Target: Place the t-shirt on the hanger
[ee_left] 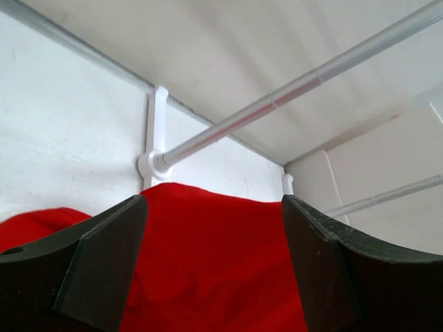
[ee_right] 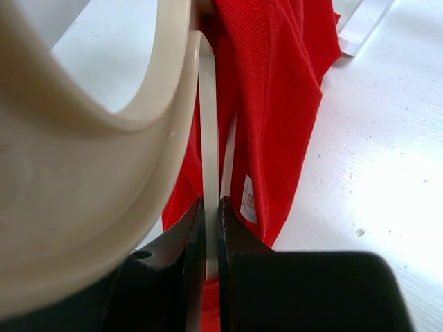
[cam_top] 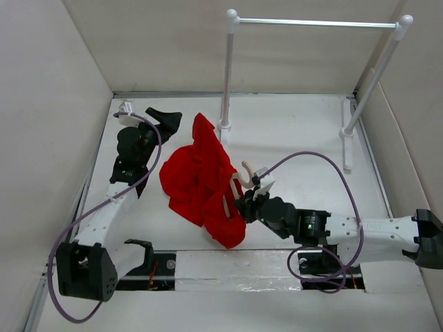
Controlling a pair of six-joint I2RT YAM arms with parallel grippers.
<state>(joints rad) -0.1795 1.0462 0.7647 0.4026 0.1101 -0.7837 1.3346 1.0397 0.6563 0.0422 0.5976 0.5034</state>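
Note:
The red t-shirt (cam_top: 197, 180) lies crumpled mid-table, with one peak raised toward the rack post. The cream hanger (cam_top: 241, 177) stands at the shirt's right edge, its hook up and its shoulders partly hidden in the cloth. My right gripper (cam_top: 243, 199) is shut on a thin hanger bar (ee_right: 209, 138). The hook (ee_right: 90, 104) fills the left of the right wrist view, and the shirt (ee_right: 277, 104) with its white tag (ee_right: 248, 199) hangs just behind. My left gripper (cam_top: 165, 120) is open beside the shirt's far-left top. The red cloth (ee_left: 214, 263) shows between its fingers (ee_left: 104, 263).
The tall white rack stands at the back, with its metal rail (cam_top: 315, 23), left post (cam_top: 226, 76) and right foot (cam_top: 346, 135). The rail also shows in the left wrist view (ee_left: 297, 86). White walls enclose the table on three sides.

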